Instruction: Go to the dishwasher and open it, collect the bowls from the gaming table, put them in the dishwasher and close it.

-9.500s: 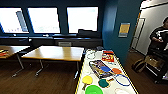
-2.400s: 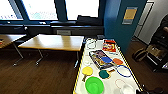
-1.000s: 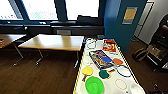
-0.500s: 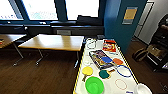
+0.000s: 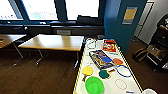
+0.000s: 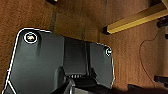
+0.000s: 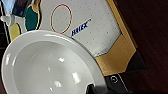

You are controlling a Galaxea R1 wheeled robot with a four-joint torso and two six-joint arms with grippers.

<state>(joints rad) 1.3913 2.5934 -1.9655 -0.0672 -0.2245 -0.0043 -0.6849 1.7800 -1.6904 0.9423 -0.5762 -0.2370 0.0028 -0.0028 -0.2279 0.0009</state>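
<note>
The gaming table (image 5: 130,86) has a white dotted top with a yellow rim and runs away from me at centre right. A green bowl (image 5: 94,85) stands on its near end. A white bowl (image 5: 150,91) pokes in just past the table's near right corner. The same white bowl (image 7: 50,67) looms large in the right wrist view, over the table's corner (image 7: 100,32), with my right gripper (image 7: 93,88) dark against its rim and shut on it. The dishwasher is out of view.
Paddles (image 5: 87,71), a blue ring (image 5: 123,70), a picture box (image 5: 98,58) and a red box (image 5: 109,45) lie on the table. Wooden tables (image 5: 53,42) stand to the left, a blue pillar (image 5: 122,22) and a bag (image 5: 140,53) to the right. A table foot (image 6: 135,22) crosses the wood floor.
Since the oldest frame the camera has come nearer to the gaming table and turned a little. Over the last second nothing has visibly changed.
</note>
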